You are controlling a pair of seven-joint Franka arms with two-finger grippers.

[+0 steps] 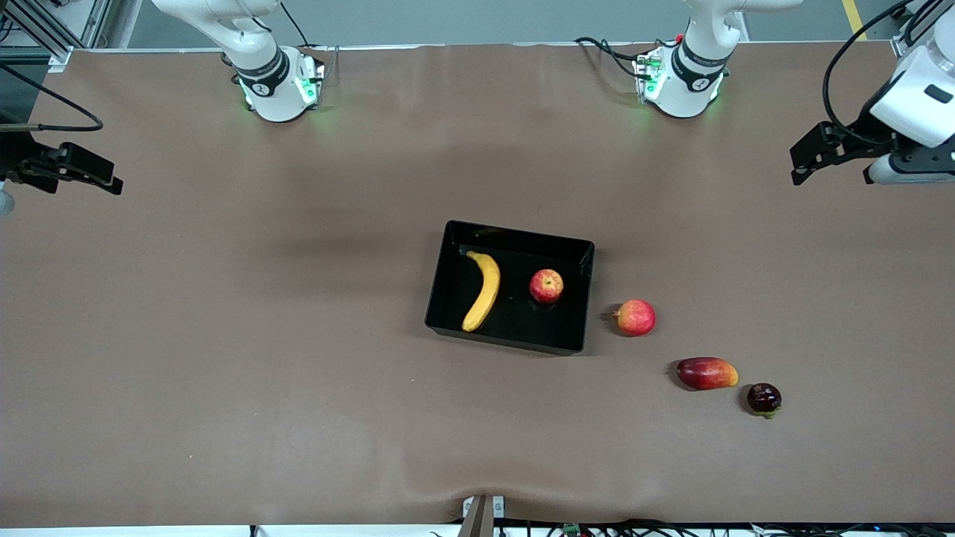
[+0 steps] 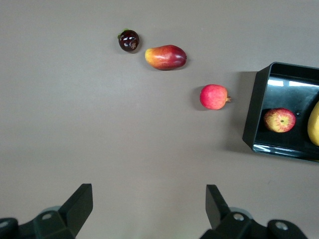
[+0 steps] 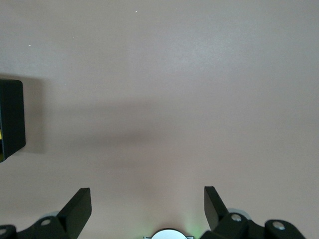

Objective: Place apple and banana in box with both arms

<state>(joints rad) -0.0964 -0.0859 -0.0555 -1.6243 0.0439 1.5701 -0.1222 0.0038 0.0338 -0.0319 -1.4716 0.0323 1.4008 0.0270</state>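
Left wrist view: the left gripper (image 2: 149,206) has its 2 fingers (image 2: 79,201) spread wide with nothing between them, hanging over bare brown counter (image 2: 99,139) at the left arm's end. From this camera 3 loose fruits lie in a row on the counter: a dark purple round fruit (image 2: 128,40), a red and yellow mango (image 2: 166,57) just beside it, and a pink-red round fruit with a side nub (image 2: 215,96) near the box (image 2: 254,117). Inside the box the apple (image 2: 279,120) shows, with the edge of the banana (image 2: 314,124) next to it.

In the right wrist view the right gripper (image 3: 148,206) also has its 2 fingers (image 3: 79,204) released and empty, over bare counter at the right arm's end, with only a corner of the black box in sight.

In the front view both grippers sit at the edges of the frame, the left gripper (image 1: 809,160) and the right gripper (image 1: 101,179) each well apart from the box, both arms waiting. The glossy black box (image 1: 515,235) stands near the middle of the counter. The banana (image 1: 483,291) lies in it toward the right arm's end, and the apple (image 1: 546,286) rests in it toward the left arm's end, apart from the banana. The pink-red fruit (image 1: 635,317) lies just outside the box wall; the mango (image 1: 706,373) and the dark fruit (image 1: 764,398) lie nearer to the front camera.
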